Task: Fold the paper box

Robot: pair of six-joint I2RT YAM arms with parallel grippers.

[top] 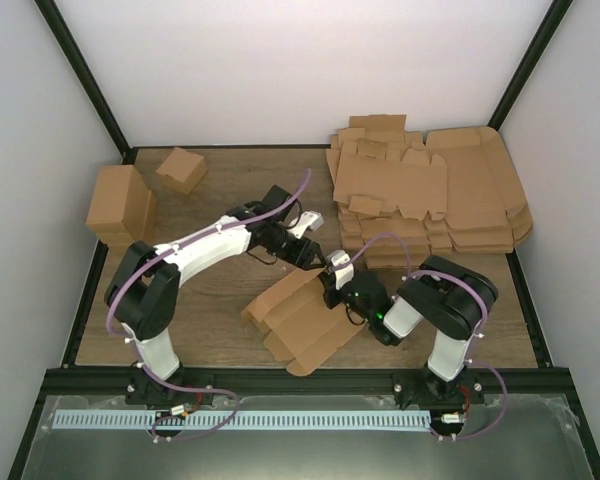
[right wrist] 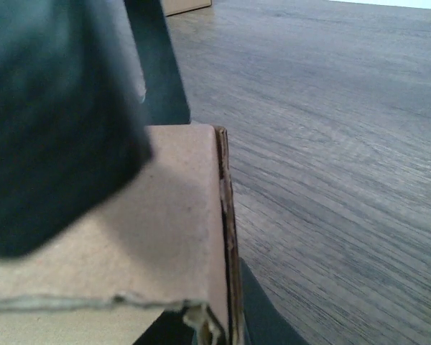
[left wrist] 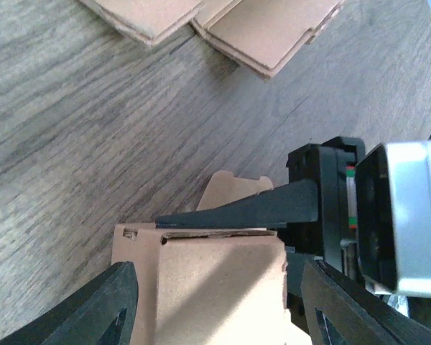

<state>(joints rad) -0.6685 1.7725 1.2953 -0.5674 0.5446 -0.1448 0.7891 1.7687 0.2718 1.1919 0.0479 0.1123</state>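
Note:
The paper box (top: 302, 318), a brown die-cut sheet partly folded with raised flaps, lies mid-table between the arms. At its far right end my right gripper (top: 333, 283) is shut on a doubled-over wall of it. In the right wrist view that folded cardboard edge (right wrist: 226, 215) runs between the two dark fingers. My left gripper (top: 310, 252) comes in from behind and stands open. In the left wrist view its fingers (left wrist: 104, 305) straddle the same end wall (left wrist: 215, 287) without clearly touching it. The right gripper's black finger (left wrist: 251, 208) lies along the wall's top edge.
A large pile of flat cardboard sheets (top: 430, 195) fills the back right corner; its edges (left wrist: 223, 25) show beyond the left gripper. Two brown boxes (top: 120, 205) (top: 182, 170) stand at the back left. A black frame (top: 280, 375) borders the table's near edge.

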